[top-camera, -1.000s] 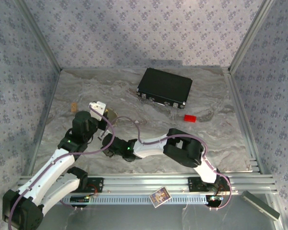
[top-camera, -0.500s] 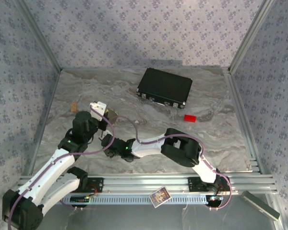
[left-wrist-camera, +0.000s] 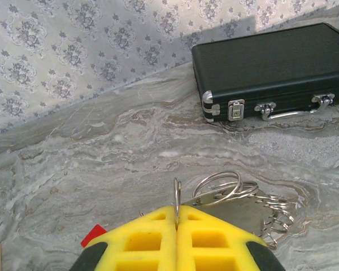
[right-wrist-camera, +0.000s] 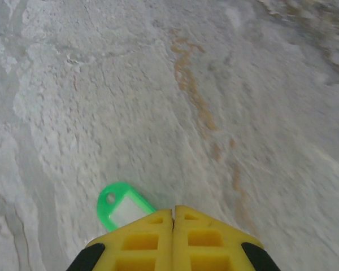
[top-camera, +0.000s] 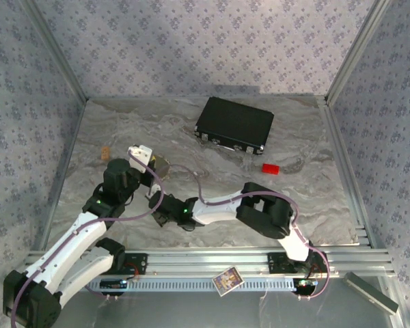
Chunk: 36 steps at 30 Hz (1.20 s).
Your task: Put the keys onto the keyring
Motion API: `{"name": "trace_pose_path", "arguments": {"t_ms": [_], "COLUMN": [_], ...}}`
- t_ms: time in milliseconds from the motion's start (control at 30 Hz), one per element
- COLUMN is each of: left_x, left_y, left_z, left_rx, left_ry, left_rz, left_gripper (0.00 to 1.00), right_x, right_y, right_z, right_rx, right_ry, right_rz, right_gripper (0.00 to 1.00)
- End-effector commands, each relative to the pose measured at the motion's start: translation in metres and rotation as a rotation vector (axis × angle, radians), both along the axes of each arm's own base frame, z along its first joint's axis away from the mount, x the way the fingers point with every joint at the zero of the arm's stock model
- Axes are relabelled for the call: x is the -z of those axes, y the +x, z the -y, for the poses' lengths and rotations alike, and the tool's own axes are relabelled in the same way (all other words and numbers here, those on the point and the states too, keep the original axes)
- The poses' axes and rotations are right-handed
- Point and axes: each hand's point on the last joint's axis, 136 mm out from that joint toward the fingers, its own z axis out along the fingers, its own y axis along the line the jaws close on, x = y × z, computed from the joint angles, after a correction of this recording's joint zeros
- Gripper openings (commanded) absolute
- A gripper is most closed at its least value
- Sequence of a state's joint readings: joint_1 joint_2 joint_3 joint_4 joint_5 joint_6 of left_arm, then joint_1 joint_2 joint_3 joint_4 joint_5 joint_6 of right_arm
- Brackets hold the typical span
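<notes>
Your left gripper (left-wrist-camera: 177,209) has its jaws pinched shut on one thin loop of the keyring (left-wrist-camera: 217,189). The other loops and the chain hang above the desk (left-wrist-camera: 101,152) at two o'clock. Your right gripper (right-wrist-camera: 174,212) has its jaws closed flush, with the green key (right-wrist-camera: 120,203) poking out at ten o'clock (caught or merely beside, I cannot tell). It looks like light, slick plastic, so pinch its flat faces.
</notes>
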<state>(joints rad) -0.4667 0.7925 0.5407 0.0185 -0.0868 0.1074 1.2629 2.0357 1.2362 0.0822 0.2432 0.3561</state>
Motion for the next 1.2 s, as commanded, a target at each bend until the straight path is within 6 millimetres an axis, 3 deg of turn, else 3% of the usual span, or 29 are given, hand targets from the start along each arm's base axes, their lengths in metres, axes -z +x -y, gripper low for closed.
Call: {"name": "trace_pose_path", "arguments": {"t_ms": [0,133,367,467,767,967,1167], "left_x": [-0.02,-0.019,-0.015,-0.014,-0.015,-0.009,-0.008], "left_y": [-0.002,-0.004,-0.01,-0.014,-0.03,-0.037,-0.039], "left_z": [0.007,0.013,0.02,0.025,0.05,0.057,0.06], "left_rx": [0.042,0.076,0.126,0.163,0.313,0.362,0.376], "left_ry": [-0.029,-0.036,-0.048,-0.052,-0.109,-0.083,-0.067], "left_rz": [0.063,0.061,0.052,0.047,0.044,0.023,0.022], "left_gripper": [0.0,0.0,0.0,0.0,0.0,0.0,0.0], "right_x": [-0.016,-0.019,-0.001,0.002,0.016,0.03,0.03], "right_y": [-0.001,-0.008,-0.017,-0.017,-0.011,-0.001,0.0], "right_z": [0.031,0.068,0.134,0.154,0.173,0.188,0.189], "right_rx": [0.014,0.027,0.105,0.124,0.035,0.063,0.071], "right_ry": [-0.032,-0.061,-0.149,-0.156,-0.182,-0.212,-0.218], "right_rz": [0.035,0.052,0.028,0.01,-0.072,-0.113,-0.125], "right_gripper": [0.0,0.0,0.0,0.0,0.0,0.0,0.0]}}
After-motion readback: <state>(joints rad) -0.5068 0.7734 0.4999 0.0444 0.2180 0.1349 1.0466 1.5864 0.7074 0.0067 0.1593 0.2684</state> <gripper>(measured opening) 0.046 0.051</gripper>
